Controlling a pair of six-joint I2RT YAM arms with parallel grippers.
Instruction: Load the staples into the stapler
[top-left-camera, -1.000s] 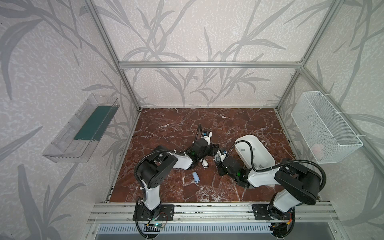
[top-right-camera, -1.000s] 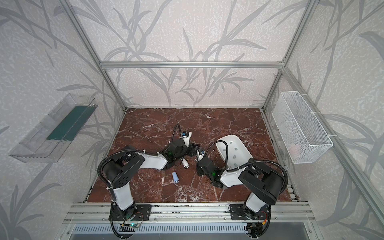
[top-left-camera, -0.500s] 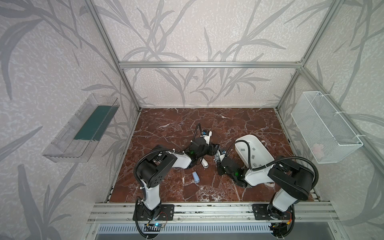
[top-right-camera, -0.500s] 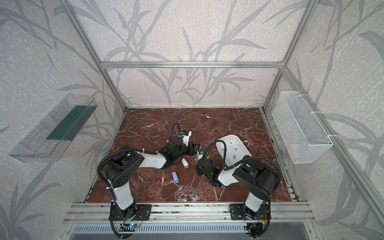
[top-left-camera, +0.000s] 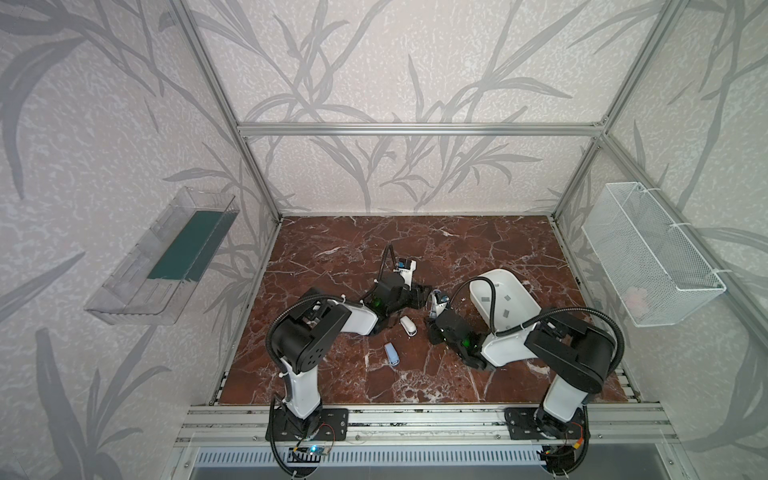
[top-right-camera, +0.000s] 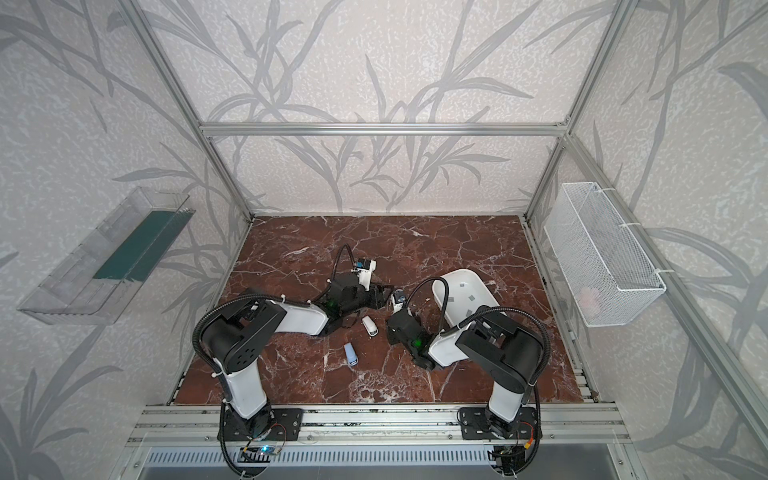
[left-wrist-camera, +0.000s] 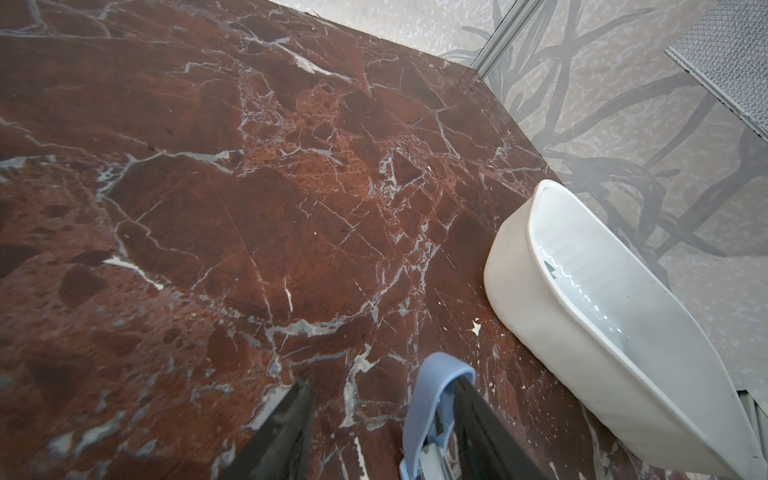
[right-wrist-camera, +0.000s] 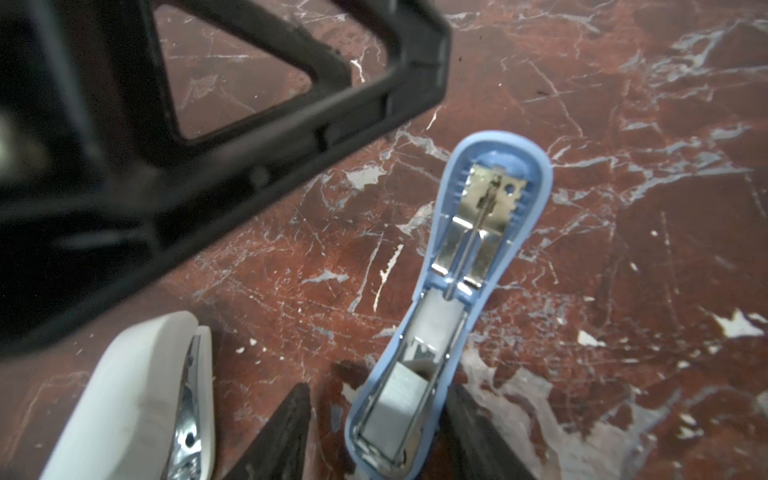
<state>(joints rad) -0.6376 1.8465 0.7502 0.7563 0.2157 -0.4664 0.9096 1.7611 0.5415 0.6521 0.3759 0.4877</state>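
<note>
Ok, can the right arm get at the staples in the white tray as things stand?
Probably yes. The staples lie loose and uncovered in the open-topped white tray close beside that arm, and the right gripper stands open. Only the arm's own cable arches over part of the tray.

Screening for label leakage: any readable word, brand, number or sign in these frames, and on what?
None can be read.
No markings seen on the open blue stapler, the white stapler or the white tray.
Blue patch on a wrist camera mount in a top view: too small to read.
</note>
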